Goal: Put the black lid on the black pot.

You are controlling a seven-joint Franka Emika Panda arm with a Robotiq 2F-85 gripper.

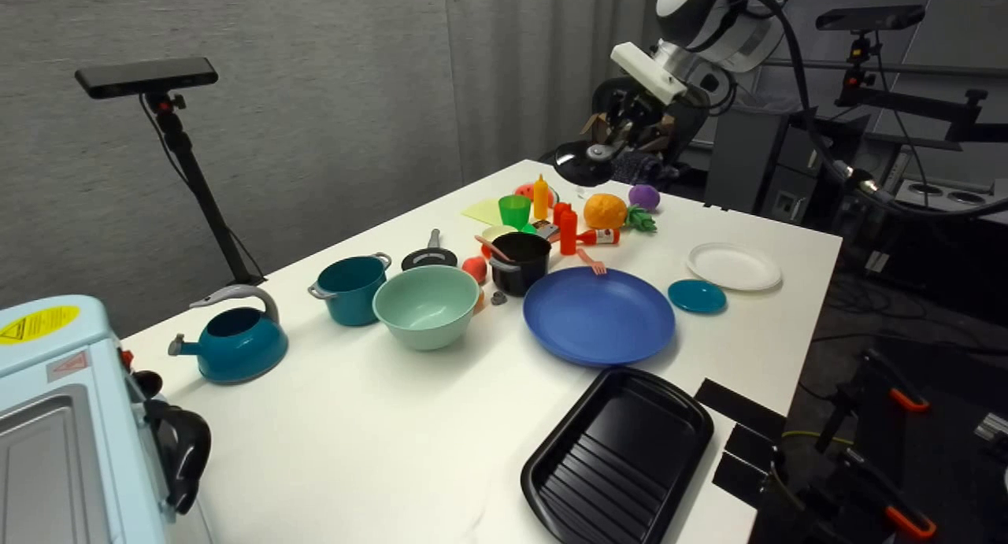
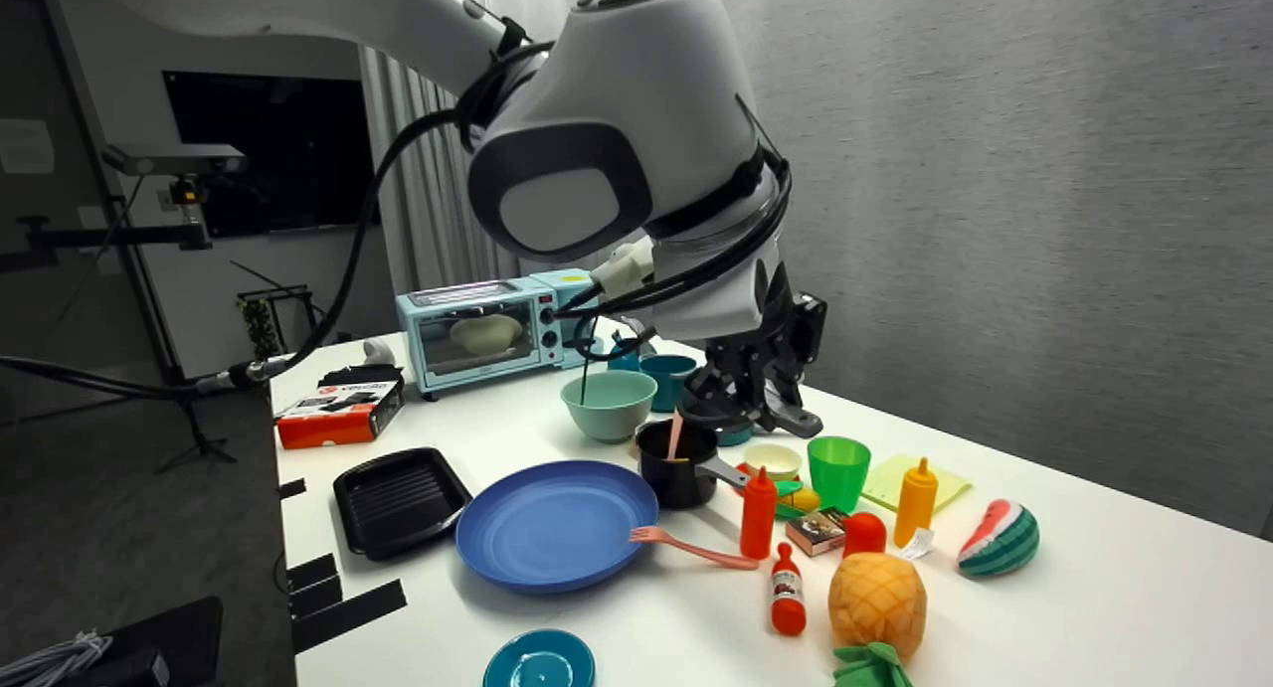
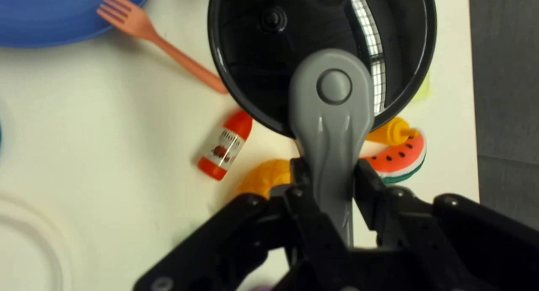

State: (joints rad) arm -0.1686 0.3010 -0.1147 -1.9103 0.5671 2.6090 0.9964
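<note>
The letters "Bio", with less clear ones after them, can be read on the white label (image 3: 224, 148) of a red bottle (image 3: 226, 143). A warning triangle is shown on a yellow oval sign (image 1: 39, 324) on the pale blue oven (image 1: 118, 449), and a red triangle on a sticker (image 1: 68, 365) near it. The lettering on an orange-and-white box (image 2: 340, 412) is too blurred to be read.

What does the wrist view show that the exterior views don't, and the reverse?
Only the wrist view clearly shows the gripper shut on both sides of the gray handle of the black lid.

Only the exterior views show the open top of the black pot, the green bowl, the grill pan, the toaster oven.

All share the black lid, blue plate and pink fork.
</note>
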